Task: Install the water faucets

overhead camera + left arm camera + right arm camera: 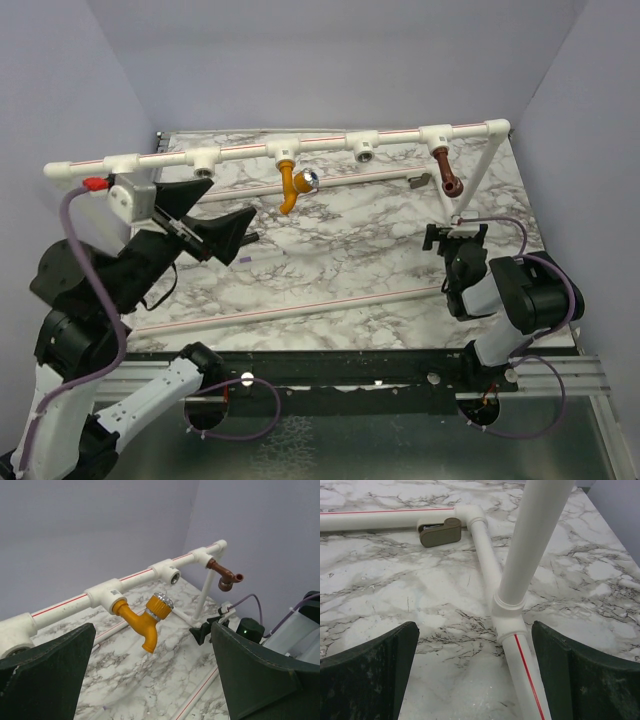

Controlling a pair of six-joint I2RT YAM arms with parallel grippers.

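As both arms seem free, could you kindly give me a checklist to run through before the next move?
1. Orange faucet mounted on the pipe: ok.
2. Brown faucet mounted on the pipe: ok.
3. Both faucets screwed fully tight: cannot tell.
4. Left gripper open and empty: ok.
5. Right gripper open and empty: ok.
6. Right gripper's path ahead clear: not ok, the leg of the pipe frame stands just in front of it.

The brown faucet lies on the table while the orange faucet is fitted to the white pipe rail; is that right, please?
Not quite: the brown faucet is also fitted to the white pipe rail, not lying on the table, as the left wrist view shows. The orange faucet is fitted as you say.
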